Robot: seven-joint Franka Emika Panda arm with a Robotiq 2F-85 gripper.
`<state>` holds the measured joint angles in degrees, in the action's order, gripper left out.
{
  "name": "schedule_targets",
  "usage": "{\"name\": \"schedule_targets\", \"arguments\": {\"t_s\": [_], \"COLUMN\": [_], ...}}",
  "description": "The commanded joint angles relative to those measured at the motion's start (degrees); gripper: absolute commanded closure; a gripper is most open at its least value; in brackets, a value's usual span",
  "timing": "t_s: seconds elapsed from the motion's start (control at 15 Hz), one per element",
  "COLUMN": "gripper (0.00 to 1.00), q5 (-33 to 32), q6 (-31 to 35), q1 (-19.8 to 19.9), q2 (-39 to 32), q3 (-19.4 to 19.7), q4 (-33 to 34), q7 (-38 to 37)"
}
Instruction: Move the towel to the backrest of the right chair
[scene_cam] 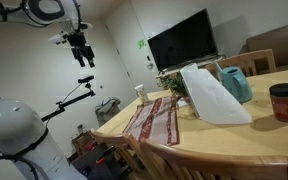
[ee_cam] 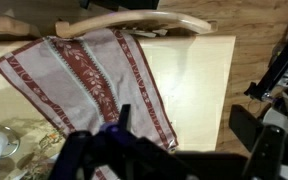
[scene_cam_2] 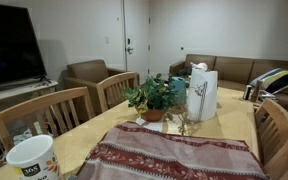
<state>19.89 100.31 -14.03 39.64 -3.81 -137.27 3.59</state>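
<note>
The gripper (scene_cam: 82, 52) hangs high above the towel (ee_cam: 89, 85), and its jaws are open. The towel's long axis runs toward the right chair (ee_cam: 134, 22), ending near its top rail.

On my feed a pale wooden table (scene_cam: 246, 140) carries a fair bit of clutter. A tall white paper towel roll (scene_cam: 212, 95) stands near the middle, with a teal jug (scene_cam: 234, 83) just behind it and a red jar (scene_cam: 284, 102) off to one side. A leafy potted plant (scene_cam_2: 152, 97) sits beside the paper towel roll, and a paper cup (scene_cam_2: 32, 158) stands near a table edge (its lettering is blurred for me). Beyond the table I see a dark television (scene_cam: 182, 42), a brown sofa (scene_cam_2: 239, 72), an armchair (scene_cam_2: 87, 74) and a white door (scene_cam_2: 134, 40).
</note>
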Motion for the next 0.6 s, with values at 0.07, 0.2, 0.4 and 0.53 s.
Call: {"name": "schedule_targets", "arguments": {"t_s": [0.07,0.2,0.4,0.53], "gripper": [0.0,0.0,0.0,0.0], "q5": [5.51,5.28,-1.29,-5.8], "q6": [-0.39,-0.38,2.3,4.39], "q1": [-1.72,-1.79,-0.03,0.74], "q2": [-3.96,-6.5,-10.86,-14.39], "q3": [1.88,0.84,-3.15,-4.43], "q4": [0.71,1.71,3.67,5.22], "q7": [11.48,14.19,12.01,11.06]}}
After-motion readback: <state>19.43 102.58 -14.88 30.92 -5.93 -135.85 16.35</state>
